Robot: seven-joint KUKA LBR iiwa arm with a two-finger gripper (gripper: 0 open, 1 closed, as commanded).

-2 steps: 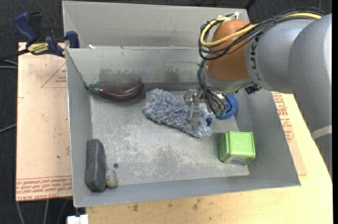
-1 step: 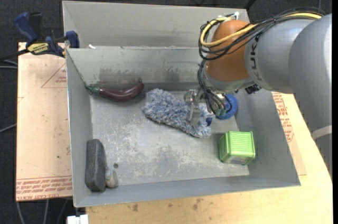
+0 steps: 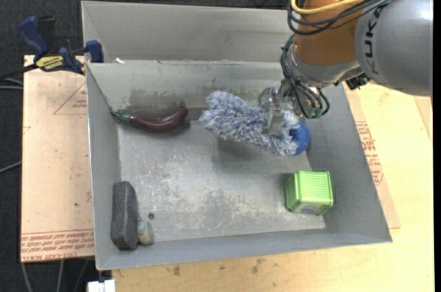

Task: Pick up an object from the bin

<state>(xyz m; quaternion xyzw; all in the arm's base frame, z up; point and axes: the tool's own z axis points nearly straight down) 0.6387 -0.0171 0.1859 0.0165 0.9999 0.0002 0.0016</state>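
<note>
The arm bends in over the bin's (image 3: 207, 32) right rim, wrist pointing down, its gripper (image 3: 275, 114) set on the right end of a blue-and-white duster (image 3: 234, 120) near the back wall. Whether the gripper is spread or closed cannot be told. An aubergine (image 3: 156, 120) lies back left, a green box (image 3: 309, 191) front right.

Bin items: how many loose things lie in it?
5: a purple eggplant at the back wall, a blue-white fluffy duster under the tool, a green box front right, a grey block and pebble front left. The duster may hide more.
</note>
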